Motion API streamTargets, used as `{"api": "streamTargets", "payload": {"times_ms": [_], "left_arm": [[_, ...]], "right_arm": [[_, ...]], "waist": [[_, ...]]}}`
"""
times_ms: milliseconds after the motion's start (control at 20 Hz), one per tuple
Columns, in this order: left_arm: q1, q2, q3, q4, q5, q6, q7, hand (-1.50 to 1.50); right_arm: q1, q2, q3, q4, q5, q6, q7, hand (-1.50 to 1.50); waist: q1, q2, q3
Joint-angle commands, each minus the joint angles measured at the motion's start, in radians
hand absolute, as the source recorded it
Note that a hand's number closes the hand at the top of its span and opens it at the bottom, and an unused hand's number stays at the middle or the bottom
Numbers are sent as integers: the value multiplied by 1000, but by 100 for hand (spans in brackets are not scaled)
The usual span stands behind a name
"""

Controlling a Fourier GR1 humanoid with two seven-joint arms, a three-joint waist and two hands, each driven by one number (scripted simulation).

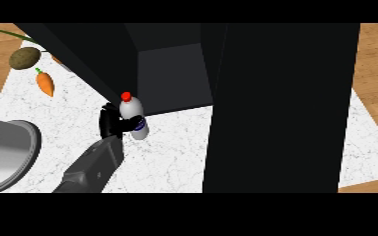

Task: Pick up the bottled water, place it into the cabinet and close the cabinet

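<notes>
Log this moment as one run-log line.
left hand: shut on bottled water | bottle: upright, lifted at open cabinet front | right hand: not in view | placing: not yet done

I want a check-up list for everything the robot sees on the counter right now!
Surface: white speckled counter top with wooden edging.
Job's things: clear plastic water bottle with a red cap, upright, held in front of the open black cabinet; its dark door swings toward the viewer.
Clutter: orange carrot, brown potato, round grey metal bowl, all at the left.
Hands: left hand curled round the bottle; right hand not seen.
Cables: nothing seen.
Surroundings: nothing seen.
</notes>
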Motion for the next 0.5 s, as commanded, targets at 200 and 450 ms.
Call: {"api": "streamTargets", "payload": {"times_ms": [200,450], "left_arm": [[-252,-52,-41,-86,-41,66,72,-150],[-261,-50,-112,-93,-112,36,72,-150]], "right_arm": [[-10,-7,-2,5,-8,14,-4,-150],[-15,-14,2,15,-15,30,-4,-150]], "waist": [[-51,10,-22],[-68,4,-20]]}}
